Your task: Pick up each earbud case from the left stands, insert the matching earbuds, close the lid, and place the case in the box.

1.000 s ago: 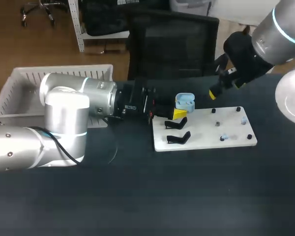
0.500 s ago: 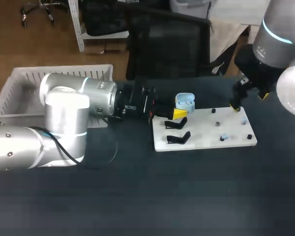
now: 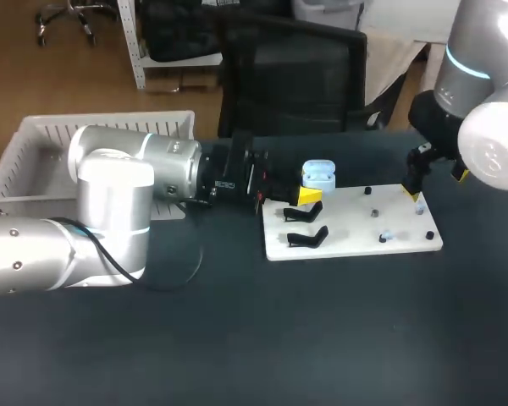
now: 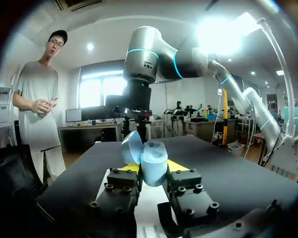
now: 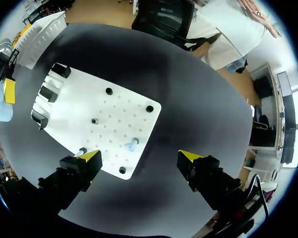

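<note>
Left arm (image 3: 152,178): level; jaws clamp open-lidded earbud case (image 3: 318,175) at board's (image 3: 356,233) far left corner.
Right arm (image 3: 474,93): upright; jaws wide, empty, over board's far right corner.

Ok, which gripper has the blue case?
The left gripper: it is shut on the open blue case. The right gripper is open and empty, above the white board's edge.

R fingers (image 5: 89,157) spread wide over the white board's (image 5: 114,114) far right corner; gap betw. them holds only a small earbud (image 5: 132,145) & one black peg (image 5: 121,170). Dark desk (image 5: 198,99) beside the outer finger gives passing room. Ahead: more pegs, then three black stands (image 5: 45,92). Beyond those, L fingers (image 4: 178,167) clamp the case (image 4: 151,159), blocking that side.
</note>
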Robot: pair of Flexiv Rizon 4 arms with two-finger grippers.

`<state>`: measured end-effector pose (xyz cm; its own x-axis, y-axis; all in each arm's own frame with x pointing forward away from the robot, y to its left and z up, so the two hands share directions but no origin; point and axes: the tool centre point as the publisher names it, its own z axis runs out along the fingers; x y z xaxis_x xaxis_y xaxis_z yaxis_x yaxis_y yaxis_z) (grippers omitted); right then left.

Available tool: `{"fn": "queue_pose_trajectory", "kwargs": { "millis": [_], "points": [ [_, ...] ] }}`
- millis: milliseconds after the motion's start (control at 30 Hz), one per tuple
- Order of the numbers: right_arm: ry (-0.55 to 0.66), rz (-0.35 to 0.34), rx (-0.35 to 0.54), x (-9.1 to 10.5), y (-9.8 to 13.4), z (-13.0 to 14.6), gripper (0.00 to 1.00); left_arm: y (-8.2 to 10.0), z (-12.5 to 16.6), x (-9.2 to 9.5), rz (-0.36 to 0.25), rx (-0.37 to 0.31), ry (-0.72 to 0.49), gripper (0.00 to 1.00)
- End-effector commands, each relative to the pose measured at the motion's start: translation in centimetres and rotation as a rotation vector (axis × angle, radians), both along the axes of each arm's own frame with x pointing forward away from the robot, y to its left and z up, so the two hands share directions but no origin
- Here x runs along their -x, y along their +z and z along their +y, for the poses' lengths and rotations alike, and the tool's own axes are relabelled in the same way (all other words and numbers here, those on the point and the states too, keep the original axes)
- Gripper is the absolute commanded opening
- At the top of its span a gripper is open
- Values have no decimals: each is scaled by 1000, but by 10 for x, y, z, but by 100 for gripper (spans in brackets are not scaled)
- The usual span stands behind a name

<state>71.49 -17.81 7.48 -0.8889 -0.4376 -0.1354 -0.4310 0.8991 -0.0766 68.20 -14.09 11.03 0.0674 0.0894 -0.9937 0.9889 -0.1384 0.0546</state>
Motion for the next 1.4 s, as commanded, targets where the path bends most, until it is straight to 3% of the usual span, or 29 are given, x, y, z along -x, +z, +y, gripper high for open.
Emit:
{"fn": "queue_pose_trajectory", "kwargs": {
  "millis": [33,333,467,600,667,767,867,1400],
  "points": [
    [-47,30,17,-5,-9,4,100,-1,0,0,-3,3,2,0],
    [-131,29,8,-4,-29,2,98,-1,0,0,-3,3,2,0],
    [-147,27,10,-7,-29,1,92,-1,0,0,-3,3,2,0],
    [-139,31,8,-8,-32,3,61,-1,0,0,-3,3,2,0],
    [-138,29,6,-8,-34,4,55,-1,0,0,-3,3,2,0],
    [-134,28,8,-9,-36,6,38,-1,0,0,-3,3,2,0],
    [-132,30,12,-8,-36,9,46,-1,0,0,-3,3,2,0],
    [-199,10,73,-4,-38,21,41,-1,0,0,-3,3,2,0]
  ]
}}
